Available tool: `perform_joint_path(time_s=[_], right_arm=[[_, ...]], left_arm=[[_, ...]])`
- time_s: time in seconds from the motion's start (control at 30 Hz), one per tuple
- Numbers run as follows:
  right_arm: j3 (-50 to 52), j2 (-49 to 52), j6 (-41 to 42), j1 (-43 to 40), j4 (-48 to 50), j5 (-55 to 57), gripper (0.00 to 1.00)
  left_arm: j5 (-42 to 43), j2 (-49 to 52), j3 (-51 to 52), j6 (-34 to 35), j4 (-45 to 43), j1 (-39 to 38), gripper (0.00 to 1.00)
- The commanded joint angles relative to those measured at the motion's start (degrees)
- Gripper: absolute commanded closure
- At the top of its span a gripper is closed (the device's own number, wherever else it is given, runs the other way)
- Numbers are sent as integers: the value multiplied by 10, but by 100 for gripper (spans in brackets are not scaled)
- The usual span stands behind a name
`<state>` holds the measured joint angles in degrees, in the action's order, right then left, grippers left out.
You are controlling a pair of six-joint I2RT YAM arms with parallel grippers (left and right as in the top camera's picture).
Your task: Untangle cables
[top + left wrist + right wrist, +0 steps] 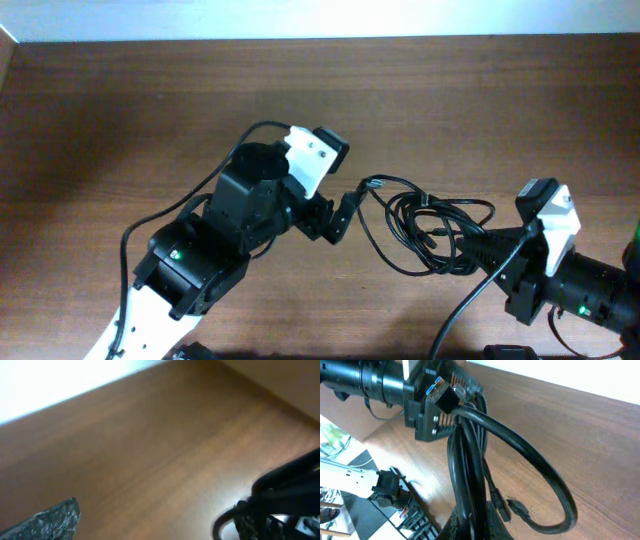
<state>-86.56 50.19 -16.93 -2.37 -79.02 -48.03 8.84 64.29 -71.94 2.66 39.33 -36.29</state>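
Brown wood table (120, 100), tangled blk cables (443, 238)

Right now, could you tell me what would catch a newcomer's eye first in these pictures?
The tangle of black cables lying mid-table, between the two arms. The right hand is shut on its right edge, while the left hand stands open at its left end.

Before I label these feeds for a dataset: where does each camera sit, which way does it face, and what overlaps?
Overhead: above the table, looking straight down at the cables; both arms, left gripper and right gripper show.
Left wrist: on the left arm, facing blurred table; one own fingertip shows lower left.
Right wrist: on the right arm, looking along the gripped cables toward the left gripper; own fingers at bottom edge.
Shared: overhead and right wrist both show cables and left gripper.
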Motion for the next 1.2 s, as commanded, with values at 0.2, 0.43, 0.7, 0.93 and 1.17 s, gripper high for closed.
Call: perform_joint_path(time_s=[0.2,0.43,0.7,0.93,1.17], right_arm=[[-8,-3,-1,-3,18,-21,96],[-8,-3,1,-3,21,7,96],[-8,-3,1,-3,28,-3,96],[-8,-3,1,-3,28,-52,96],[-8,-3,-2,-3,29,-105,96]], left_arm=[[99,2,-4,1,66,2,1],[255,-15,-4,-129,66,2,1],[364,-19,-4,-155,30,2,1],[398,-18,-4,-154,-41,2,1],[398,-9,-4,-154,-46,2,1]])
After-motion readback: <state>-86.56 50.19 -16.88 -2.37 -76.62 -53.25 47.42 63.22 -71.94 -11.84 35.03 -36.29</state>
